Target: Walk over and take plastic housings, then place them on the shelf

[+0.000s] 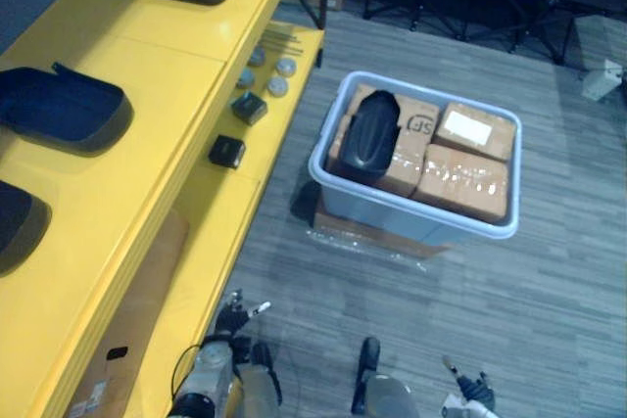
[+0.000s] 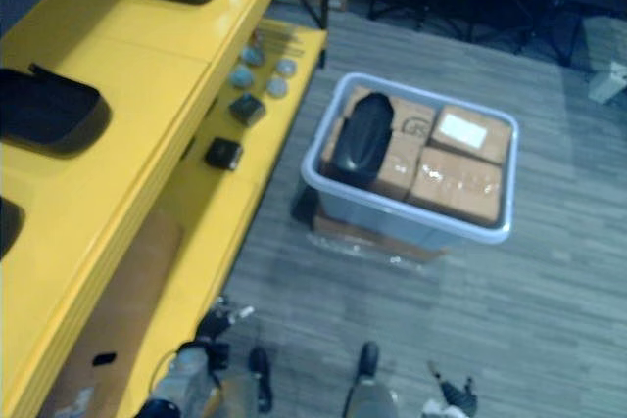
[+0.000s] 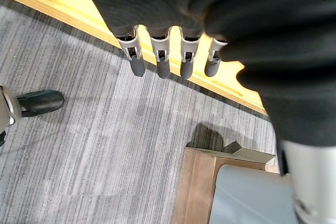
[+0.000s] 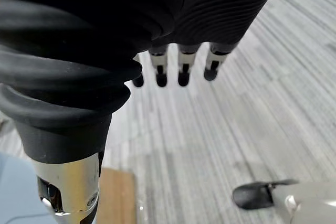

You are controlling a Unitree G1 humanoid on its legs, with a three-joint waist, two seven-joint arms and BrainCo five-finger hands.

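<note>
Ahead across open floor [image 1: 470,291] stands a bin [image 1: 411,205] of boxes [image 1: 460,183], one black housing [image 1: 370,136] leaning inside. Along my left runs the yellow shelf [image 1: 147,134], more housings [image 1: 64,110] on top. I see my left hand [image 3: 160,56] and right hand [image 4: 181,69] low, fingers straight, empty.

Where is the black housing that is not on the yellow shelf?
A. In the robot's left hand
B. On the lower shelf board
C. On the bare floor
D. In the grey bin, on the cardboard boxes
D: the housing lies inside the bin, leaning on the boxes, at the side nearer the shelf.
</note>
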